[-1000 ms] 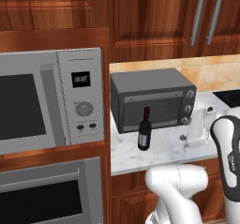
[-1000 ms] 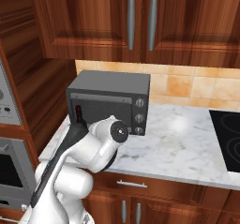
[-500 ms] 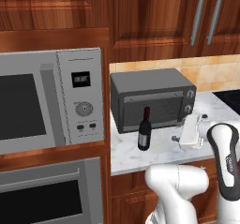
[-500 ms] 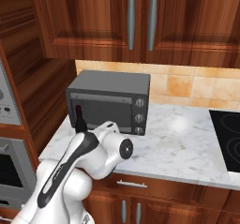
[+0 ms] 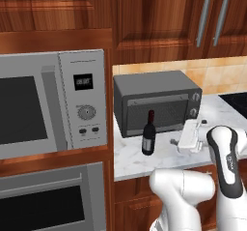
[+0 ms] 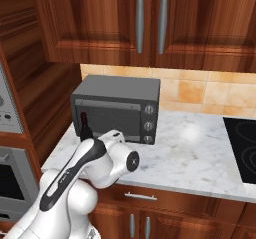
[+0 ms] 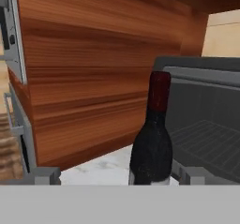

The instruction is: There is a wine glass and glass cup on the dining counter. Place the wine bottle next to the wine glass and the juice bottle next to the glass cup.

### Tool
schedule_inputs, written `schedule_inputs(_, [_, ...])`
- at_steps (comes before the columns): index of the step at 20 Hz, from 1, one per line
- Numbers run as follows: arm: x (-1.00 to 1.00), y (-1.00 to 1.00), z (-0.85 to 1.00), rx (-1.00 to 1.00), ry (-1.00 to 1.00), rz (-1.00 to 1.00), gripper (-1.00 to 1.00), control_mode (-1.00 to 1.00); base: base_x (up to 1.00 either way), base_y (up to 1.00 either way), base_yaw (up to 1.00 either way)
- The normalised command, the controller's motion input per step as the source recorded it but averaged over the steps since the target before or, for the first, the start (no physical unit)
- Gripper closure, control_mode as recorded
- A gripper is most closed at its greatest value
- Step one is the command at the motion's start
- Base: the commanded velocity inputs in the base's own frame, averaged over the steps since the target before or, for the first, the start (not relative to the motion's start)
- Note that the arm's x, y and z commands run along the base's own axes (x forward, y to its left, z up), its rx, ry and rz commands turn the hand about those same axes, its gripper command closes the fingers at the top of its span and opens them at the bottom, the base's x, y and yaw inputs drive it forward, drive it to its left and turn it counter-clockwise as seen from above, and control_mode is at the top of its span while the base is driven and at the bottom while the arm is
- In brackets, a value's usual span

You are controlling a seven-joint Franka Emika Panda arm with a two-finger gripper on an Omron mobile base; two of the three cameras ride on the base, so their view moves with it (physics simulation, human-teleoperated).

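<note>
The wine bottle (image 5: 149, 134) is dark with a red neck and stands upright on the marble worktop (image 5: 130, 155), in front of the toaster oven's left end. In the right base view the wine bottle (image 6: 84, 124) shows its neck just past my white hand. My gripper (image 5: 174, 142) is level with the bottle, to its right, and points at it. In the hand view the bottle (image 7: 152, 143) stands close ahead, right of centre, and my gripper (image 7: 119, 175) is open with its tips wide apart, holding nothing. The wine glass, glass cup, juice bottle and dining counter are out of view.
A dark grey toaster oven (image 5: 157, 102) stands right behind the bottle. A wooden cabinet side (image 7: 93, 78) with a built-in microwave (image 5: 48, 104) walls off the left. A black cooktop (image 6: 245, 153) lies at the far right. Upper cabinets (image 6: 150, 18) hang overhead.
My hand has come down and swung left across the worktop, closer to the wine bottle. The bottle has not moved.
</note>
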Motion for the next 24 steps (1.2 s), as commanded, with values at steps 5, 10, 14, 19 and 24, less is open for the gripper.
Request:
schedule_inputs(5, [0.22,0.08,-0.03,0.00,0.03,0.09,-1.00,-1.00,0.00,0.00,0.00])
schedule_inputs(10, [0.11,0.17,-0.05,0.00,0.01,0.12,-1.00,-1.00,0.00,0.00,0.00])
schedule_inputs(14, [0.14,0.13,-0.06,0.00,0.00,0.09,-1.00,-1.00,0.00,0.00,0.00])
schedule_inputs(19, [0.17,0.11,-0.02,0.00,0.00,0.06,-1.00,-1.00,0.00,0.00,0.00])
schedule_inputs(24, [0.20,0.10,-0.01,0.00,0.00,0.00,-1.00,-1.00,0.00,0.00,0.00])
